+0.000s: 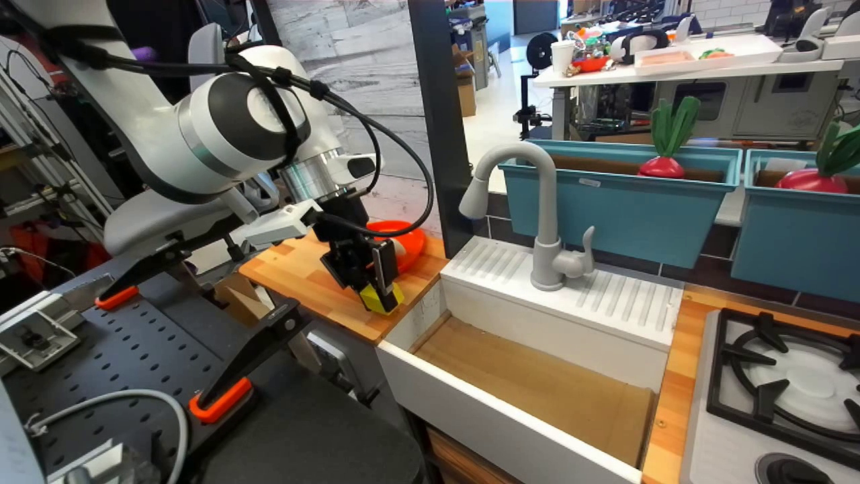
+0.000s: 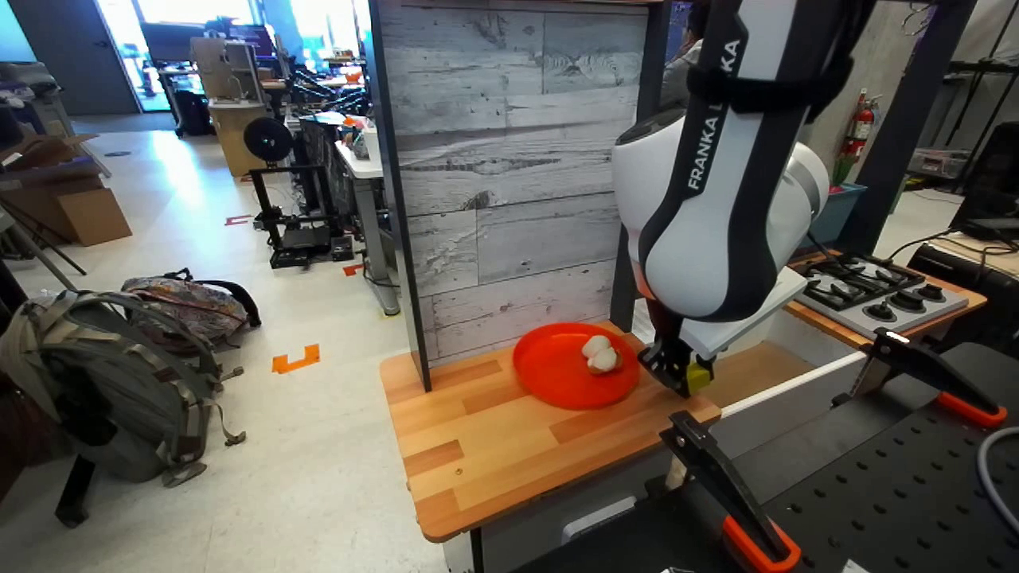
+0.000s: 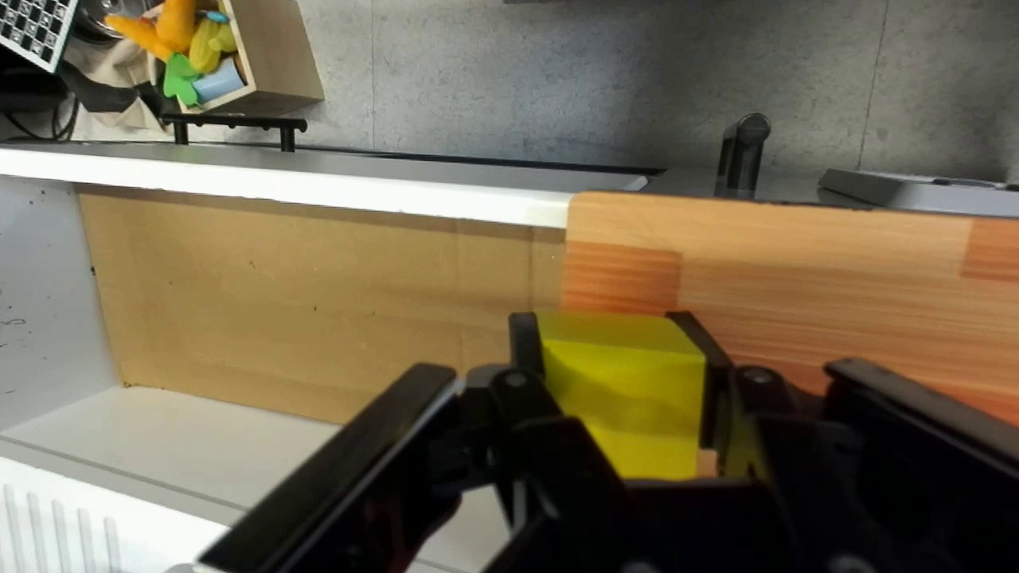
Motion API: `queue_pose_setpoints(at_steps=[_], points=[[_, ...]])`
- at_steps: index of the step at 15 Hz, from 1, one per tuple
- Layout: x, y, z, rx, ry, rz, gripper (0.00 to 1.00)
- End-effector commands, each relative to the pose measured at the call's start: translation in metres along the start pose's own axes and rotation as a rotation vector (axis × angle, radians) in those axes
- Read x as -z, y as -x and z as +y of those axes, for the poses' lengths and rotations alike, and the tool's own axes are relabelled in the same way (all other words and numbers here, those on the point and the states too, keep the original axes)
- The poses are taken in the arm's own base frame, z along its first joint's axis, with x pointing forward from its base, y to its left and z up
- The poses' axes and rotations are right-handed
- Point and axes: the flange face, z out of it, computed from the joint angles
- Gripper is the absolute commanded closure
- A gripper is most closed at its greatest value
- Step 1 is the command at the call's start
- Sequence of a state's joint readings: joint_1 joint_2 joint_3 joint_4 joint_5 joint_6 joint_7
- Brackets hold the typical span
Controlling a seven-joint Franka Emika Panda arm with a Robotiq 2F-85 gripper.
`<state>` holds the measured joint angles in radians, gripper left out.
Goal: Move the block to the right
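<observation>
Grasp complete: end effector (image 3: 617,350) closed around block (image 3: 625,394), near desk (image 1: 302,270) edge beside sink (image 1: 557,329). Rightward placement and release apparently remain

We see a yellow block (image 3: 625,390) held between the jaws of the gripper (image 3: 611,342), a dark finger (image 3: 525,342) against each side of it. Beyond the jaws and to their right, as the wrist view has it, spreads a wooden counter (image 3: 812,263). To their left we look into a white sink (image 3: 48,302) with brown cardboard (image 3: 279,294) on its floor. Well past the jaws, leftward, we make out an open tan box (image 3: 279,64) of brightly coloured pieces (image 3: 177,25), a black bar handle (image 3: 235,122) showing nearer the jaws.
</observation>
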<state>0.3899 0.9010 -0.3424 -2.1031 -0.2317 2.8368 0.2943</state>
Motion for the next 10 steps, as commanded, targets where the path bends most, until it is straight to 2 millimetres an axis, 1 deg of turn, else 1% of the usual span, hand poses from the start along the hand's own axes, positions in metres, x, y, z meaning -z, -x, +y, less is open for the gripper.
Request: queue_pose_setpoints(at_steps=[1, 2, 3, 4, 5, 8, 9, 10], points=[[-0.0036, -0.0075, -0.0076, 0.005, 0.02, -0.016, 0.83], [-0.0039, -0.0087, -0.0081, 0.002, 0.02, -0.019, 0.83], [-0.0041, -0.0096, -0.0085, 0.001, 0.02, -0.02, 0.46], [-0.0043, -0.0102, -0.0087, 0.001, 0.023, -0.022, 0.32], [-0.0042, -0.0107, -0.0082, 0.0, 0.03, -0.024, 0.28], [-0.0038, -0.0124, -0.0075, -0.002, 0.032, -0.029, 0.04], [-0.0037, -0.0129, -0.0074, -0.002, 0.034, -0.03, 0.01], [-0.0033, -0.0134, -0.0074, -0.003, 0.035, -0.031, 0.0]])
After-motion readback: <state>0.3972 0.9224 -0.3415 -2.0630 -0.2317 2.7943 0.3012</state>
